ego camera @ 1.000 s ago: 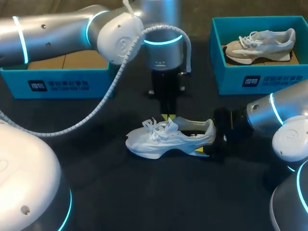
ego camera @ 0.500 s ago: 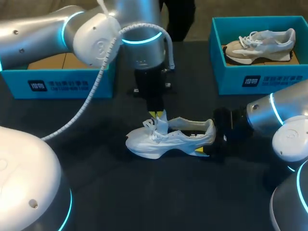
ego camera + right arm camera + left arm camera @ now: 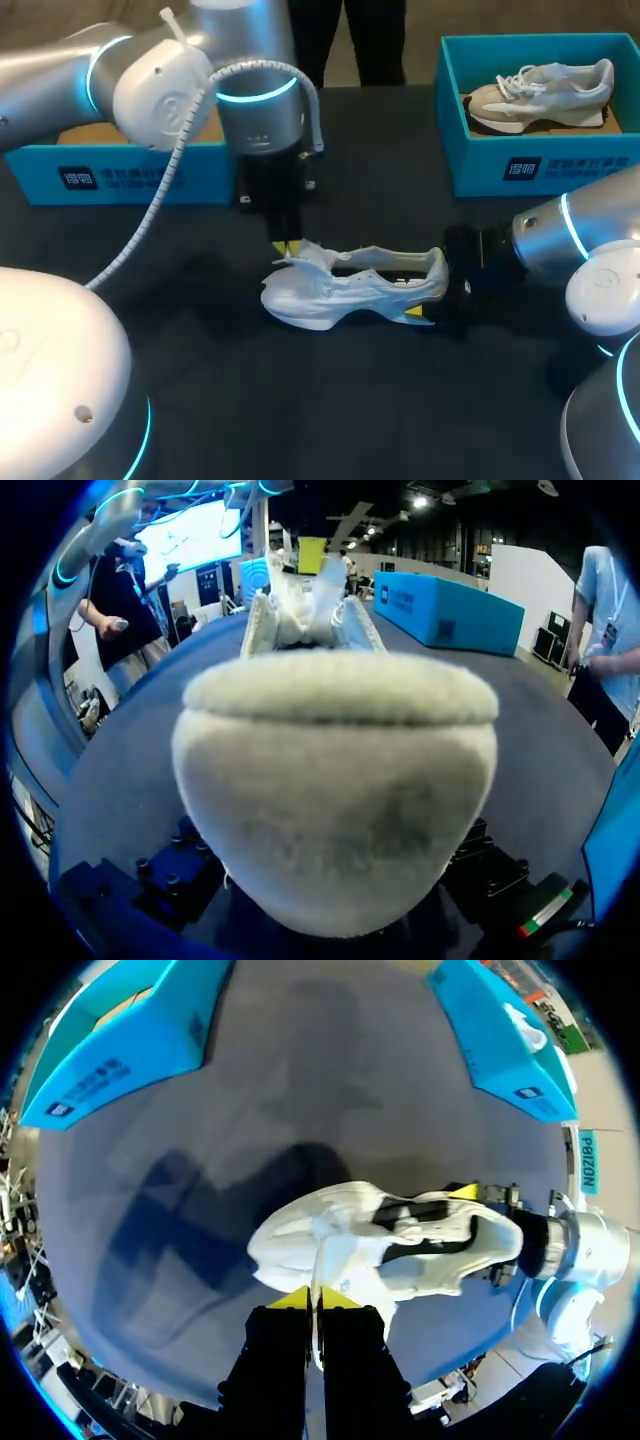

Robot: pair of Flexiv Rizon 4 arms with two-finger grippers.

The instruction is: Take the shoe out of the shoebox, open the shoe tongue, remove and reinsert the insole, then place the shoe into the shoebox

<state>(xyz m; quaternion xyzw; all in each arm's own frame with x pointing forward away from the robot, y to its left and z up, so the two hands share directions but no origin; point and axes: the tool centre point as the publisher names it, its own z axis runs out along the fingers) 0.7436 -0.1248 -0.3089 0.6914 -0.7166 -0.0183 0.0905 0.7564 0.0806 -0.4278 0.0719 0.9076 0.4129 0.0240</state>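
Fingers (image 3: 289, 1301) of the left gripper (image 3: 315, 1302) are pinched almost together on a thin white flap, which I take to be the tongue (image 3: 304, 256) of the shoe (image 3: 350, 290), though a lace may be caught in with it. The right gripper (image 3: 428, 292) clamps the heel, with one yellow tip on the near side and another showing on the far side in the left wrist view. In its own wrist view the heel fills the lower middle.

The first step looks done. The shoe stands upright on the table (image 3: 300, 400), toe to the left and heel to the right, well apart from both boxes. The left shoebox (image 3: 120, 175) sits at the far left with no shoe showing in it. The right shoebox (image 3: 540, 170) at the far right holds a second shoe (image 3: 540, 95).

Opening the tongue appears to be the step in hand: the flap is drawn out toward the toe and the mouth of the shoe gapes dark behind it. The insole is presumably inside, though I cannot make it out. Pulling it out, refitting it and boxing the shoe are left.

The left arm comes in from the far left, wrist vertical and fingers pointing straight down just left of the laces. The right arm lies low along the table from the right, its wrist level with the heel.
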